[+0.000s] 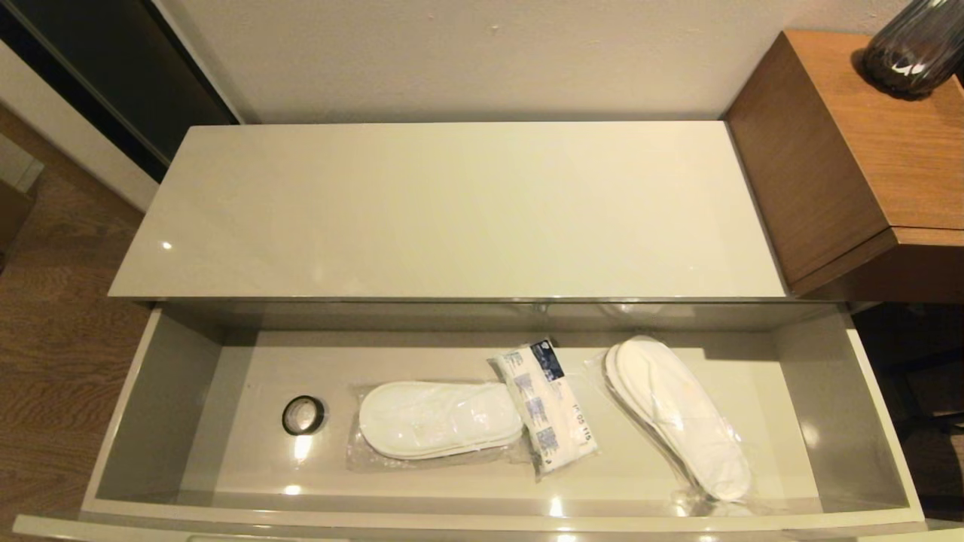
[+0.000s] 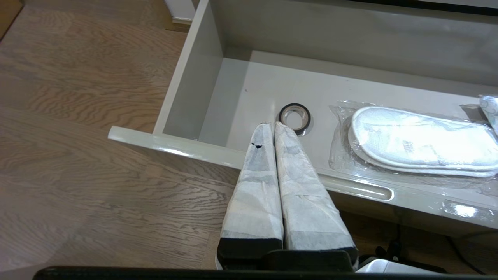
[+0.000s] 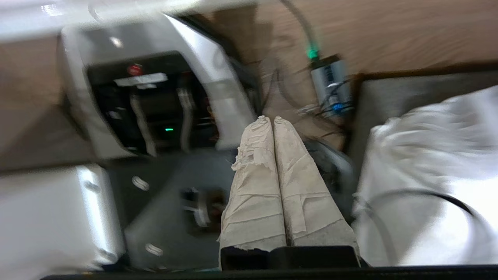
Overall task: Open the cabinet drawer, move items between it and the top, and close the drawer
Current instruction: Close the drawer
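Note:
The cabinet drawer [image 1: 158, 406] stands pulled fully out below the glossy cream top [image 1: 452, 211], which is bare. Inside lie a pair of white slippers in a clear bag [image 1: 438, 419], a soft white packet with blue panels [image 1: 548, 406] and a second bagged pair of slippers [image 1: 678, 415] to the right. Neither arm shows in the head view. In the left wrist view my left gripper [image 2: 270, 124] is shut and empty, hovering over the drawer's front rim [image 2: 175, 146] near the slippers [image 2: 422, 138]. My right gripper [image 3: 268, 118] is shut and empty, down by the robot's base.
A small black ring [image 1: 303, 415] lies on the drawer floor at the left, just beyond the left fingertips [image 2: 286, 130]. A taller brown wooden unit [image 1: 851, 150] with a dark vase [image 1: 915, 45] stands at the right. Wood floor [image 1: 53, 339] lies to the left.

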`<state>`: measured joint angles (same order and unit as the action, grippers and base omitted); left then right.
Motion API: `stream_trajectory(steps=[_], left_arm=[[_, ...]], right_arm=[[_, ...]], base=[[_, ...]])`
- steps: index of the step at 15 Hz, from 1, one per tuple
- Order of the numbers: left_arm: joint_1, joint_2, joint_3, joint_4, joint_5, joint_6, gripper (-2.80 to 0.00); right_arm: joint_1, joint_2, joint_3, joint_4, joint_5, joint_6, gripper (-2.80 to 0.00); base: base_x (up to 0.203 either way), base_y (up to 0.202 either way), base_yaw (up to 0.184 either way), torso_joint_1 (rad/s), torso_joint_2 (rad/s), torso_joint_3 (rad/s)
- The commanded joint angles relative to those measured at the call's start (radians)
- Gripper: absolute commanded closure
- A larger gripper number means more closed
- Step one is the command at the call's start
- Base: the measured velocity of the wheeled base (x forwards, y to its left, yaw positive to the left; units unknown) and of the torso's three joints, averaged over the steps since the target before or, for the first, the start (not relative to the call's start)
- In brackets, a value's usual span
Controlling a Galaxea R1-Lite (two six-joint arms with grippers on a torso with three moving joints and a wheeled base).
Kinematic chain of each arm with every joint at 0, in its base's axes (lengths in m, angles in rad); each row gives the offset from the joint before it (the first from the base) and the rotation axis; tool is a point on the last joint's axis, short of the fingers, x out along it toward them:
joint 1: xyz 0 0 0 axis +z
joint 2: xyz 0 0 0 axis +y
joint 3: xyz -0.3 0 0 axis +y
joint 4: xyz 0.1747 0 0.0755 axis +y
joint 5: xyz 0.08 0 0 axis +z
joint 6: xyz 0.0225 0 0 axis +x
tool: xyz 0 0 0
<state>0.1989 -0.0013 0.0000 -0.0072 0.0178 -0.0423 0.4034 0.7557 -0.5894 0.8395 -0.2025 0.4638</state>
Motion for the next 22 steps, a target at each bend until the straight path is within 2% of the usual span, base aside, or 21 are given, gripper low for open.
stream_trajectory(steps=[1,5,9,15,19,22], left_arm=[[0.0,-0.039,0.003,-0.002,0.001,-0.001,0.0],[0.0,-0.039,0.002,-0.001,0.001,-0.001,0.0],[0.0,-0.039,0.002,-0.001,0.001,-0.001,0.0],[0.0,-0.039,0.002,-0.002,0.001,-0.001,0.0],[0.0,-0.039,0.002,0.0,0.001,-0.001,0.0],[0.0,-0.039,0.002,-0.002,0.001,-0.001,0.0]], right_arm=[[0.001,0.178,0.056,-0.135,0.023,0.027,0.0],[0.002,0.387,0.18,-0.377,0.107,0.088,0.0],[0.012,0.591,0.264,-0.587,0.132,0.147,0.0],[0.018,0.772,0.272,-0.684,0.134,0.2,0.0],[0.018,0.785,0.218,-0.685,0.126,0.26,0.0],[0.017,0.812,0.206,-0.686,0.124,0.269,0.0]], base=[[0.0,0.0,0.0,0.0,0.0,0.0],[0.0,0.0,0.0,0.0,0.0,0.0],[0.0,0.0,0.0,0.0,0.0,0.0],[0.0,0.0,0.0,0.0,0.0,0.0],[0.0,0.0,0.0,0.0,0.0,0.0],[0.0,0.0,0.0,0.0,0.0,0.0]])
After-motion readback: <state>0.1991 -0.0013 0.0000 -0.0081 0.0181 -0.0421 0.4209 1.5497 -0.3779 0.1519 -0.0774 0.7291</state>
